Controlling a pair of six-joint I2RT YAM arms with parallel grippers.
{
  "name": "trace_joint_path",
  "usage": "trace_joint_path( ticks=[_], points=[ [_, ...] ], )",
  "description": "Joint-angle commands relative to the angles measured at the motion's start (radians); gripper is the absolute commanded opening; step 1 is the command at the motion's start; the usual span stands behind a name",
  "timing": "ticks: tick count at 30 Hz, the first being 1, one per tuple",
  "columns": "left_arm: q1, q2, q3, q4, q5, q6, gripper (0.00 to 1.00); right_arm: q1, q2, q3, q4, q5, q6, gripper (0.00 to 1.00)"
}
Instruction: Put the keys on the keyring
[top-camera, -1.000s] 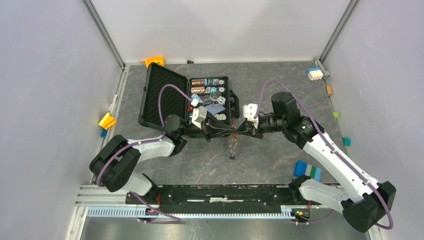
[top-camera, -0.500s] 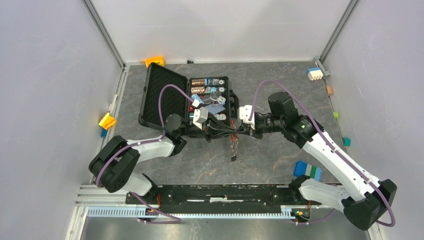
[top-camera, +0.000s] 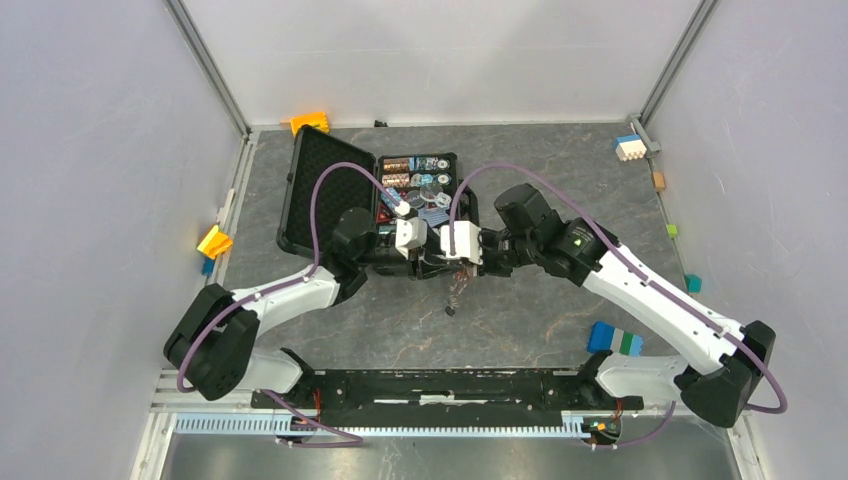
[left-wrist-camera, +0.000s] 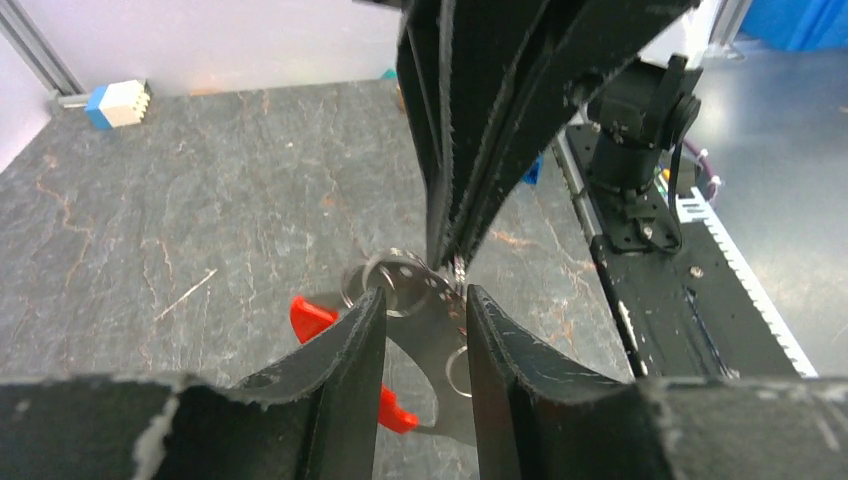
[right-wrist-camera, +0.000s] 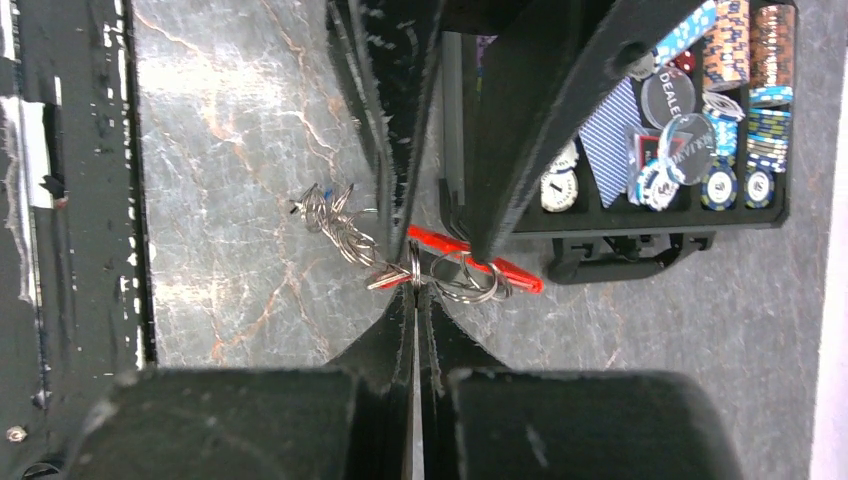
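The keyring is a thin silvery ring joined to a long red tag. It hangs above the grey table in front of the case. My right gripper is shut and pinches the ring's edge. A short tangle of chain and small silvery pieces trails from the ring, with a blue speck in it. I cannot make out single keys there. My left gripper is open, its fingers either side of the ring. From above, the grippers meet tip to tip.
An open black case of poker chips stands just behind the grippers. Small blocks lie at the table's edges: orange, yellow, blue-white, blue-green. The black base rail runs along the near edge.
Both grippers and the hanging keyring have barely shifted. My left gripper has opened from shut. The right one has closed fully on the ring.
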Motion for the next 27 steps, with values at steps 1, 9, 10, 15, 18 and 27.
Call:
trace_joint_path(
  ticks=[1,9,10,15,18,27],
  points=[
    [0.005,-0.03,0.032,-0.119,0.021,0.174,0.41,0.029,0.017,0.083,-0.017,0.093,-0.021,0.0],
    [0.009,-0.025,0.026,-0.09,0.042,0.19,0.41,0.063,0.046,0.097,-0.047,0.142,-0.025,0.0],
    [0.01,-0.025,0.022,-0.077,0.041,0.185,0.41,0.064,0.047,0.097,-0.045,0.143,-0.025,0.0],
    [0.02,-0.032,-0.005,0.02,0.043,0.137,0.36,0.063,0.049,0.097,-0.037,0.141,-0.013,0.0],
    [0.02,-0.036,-0.015,0.039,0.073,0.14,0.3,0.063,0.055,0.103,-0.034,0.131,-0.002,0.0],
    [0.019,-0.008,-0.005,0.119,0.111,0.096,0.29,0.062,0.078,0.13,-0.042,0.111,0.01,0.0]
  ],
)
